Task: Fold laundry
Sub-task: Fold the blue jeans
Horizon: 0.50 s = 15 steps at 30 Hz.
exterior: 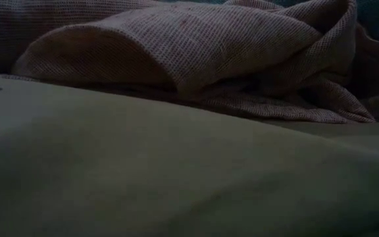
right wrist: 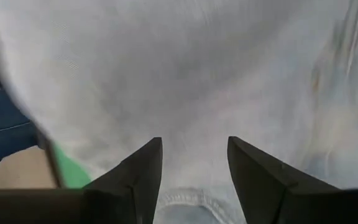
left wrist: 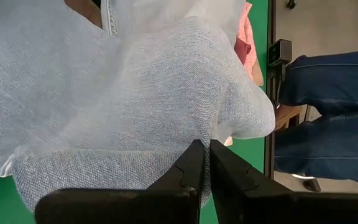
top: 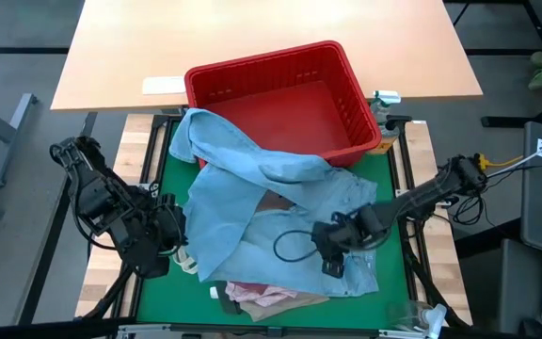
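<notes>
Light blue denim jeans [top: 252, 202] lie spread over the green mat [top: 384, 174], their far end draped over the rim of the red basket [top: 280, 94]. My left gripper [top: 177, 235] is at the jeans' left edge, shut on the denim [left wrist: 135, 93]. My right gripper [top: 332, 259] hangs open over the jeans' right part [right wrist: 191, 74], fingers pointing down. A mottled pink top [top: 257, 294] [exterior: 196, 52] lies bunched at the near edge beside beige cloth [exterior: 143, 171]. My left gripper pinches a fold of the denim [left wrist: 201, 134] at the jeans' left edge between its two shut fingers, slanting down from the table's left. The cloth bulges up around the fingertips; the rest lies on the mat. My right gripper: whether its fingertips [right wrist: 154, 152] touch the denim cannot be told.
A wooden table [top: 271, 38] stands beyond the basket. A black cable loop [top: 290, 247] sticks out from my right gripper above the jeans. A person in dark jeans [left wrist: 328, 112] stands beside the table. Bare green mat shows at the right and near left corners.
</notes>
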Each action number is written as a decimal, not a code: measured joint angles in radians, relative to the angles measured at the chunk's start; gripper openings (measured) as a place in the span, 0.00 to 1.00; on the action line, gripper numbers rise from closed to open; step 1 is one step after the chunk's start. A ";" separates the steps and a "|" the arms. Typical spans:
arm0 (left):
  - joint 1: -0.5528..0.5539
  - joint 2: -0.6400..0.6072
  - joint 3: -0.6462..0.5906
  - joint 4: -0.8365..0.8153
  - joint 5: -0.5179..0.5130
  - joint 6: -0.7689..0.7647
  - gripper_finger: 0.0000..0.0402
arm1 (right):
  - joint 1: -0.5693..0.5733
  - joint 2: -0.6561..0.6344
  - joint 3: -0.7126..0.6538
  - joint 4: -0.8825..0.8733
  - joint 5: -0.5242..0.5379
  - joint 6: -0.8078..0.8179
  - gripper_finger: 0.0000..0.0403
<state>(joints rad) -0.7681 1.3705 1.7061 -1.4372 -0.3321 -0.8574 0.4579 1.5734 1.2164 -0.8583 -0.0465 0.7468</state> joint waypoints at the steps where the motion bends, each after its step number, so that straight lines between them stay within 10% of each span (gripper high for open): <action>1: 0.000 0.000 0.000 0.003 0.000 0.000 0.05 | 0.010 0.000 -0.031 0.009 0.000 0.033 0.45; 15: 0.000 0.000 0.000 0.019 -0.002 0.000 0.05 | 0.059 -0.007 -0.453 0.349 -0.081 0.314 0.45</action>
<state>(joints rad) -0.7681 1.3705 1.7061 -1.4185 -0.3336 -0.8574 0.5170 1.5667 0.7634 -0.5088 -0.1272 1.0609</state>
